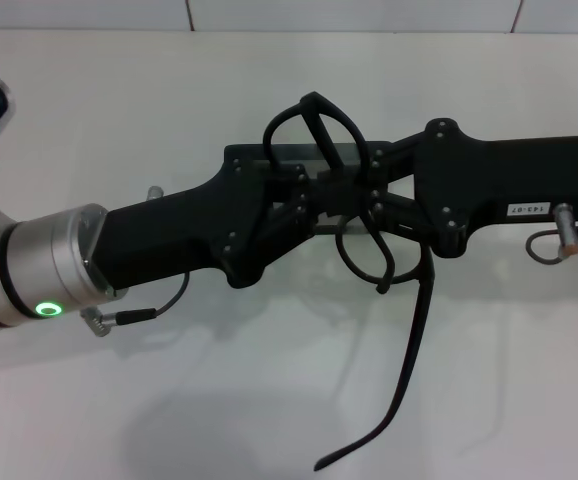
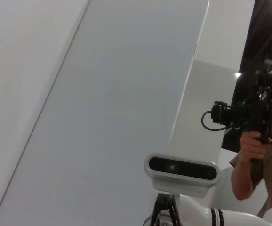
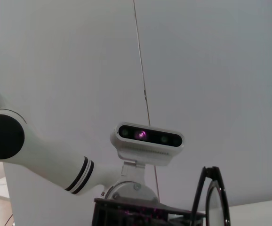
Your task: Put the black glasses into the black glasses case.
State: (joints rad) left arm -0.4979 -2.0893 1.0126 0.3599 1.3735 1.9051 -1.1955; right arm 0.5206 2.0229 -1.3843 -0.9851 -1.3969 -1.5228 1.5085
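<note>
Black on black at mid-frame in the head view: both claws, left claw (image 1: 304, 195) and right claw (image 1: 354, 200), meet on the black glasses (image 1: 354, 215), though their grip is hard to tell, and the case is partly hidden. Only the right wrist view shows a lens edge-on.

The head view looked steeply down, close over the white desk (image 1: 269, 400). Both wrist views faced roughly level, towards each other, each showing the other arm's wrist camera (image 2: 181, 168) against pale walls.

A small white label (image 1: 525, 209) is sitting on the black body of the right arm (image 1: 529, 180), showing upside-down characters resembling "143-07"; no other text is reading clearly.
</note>
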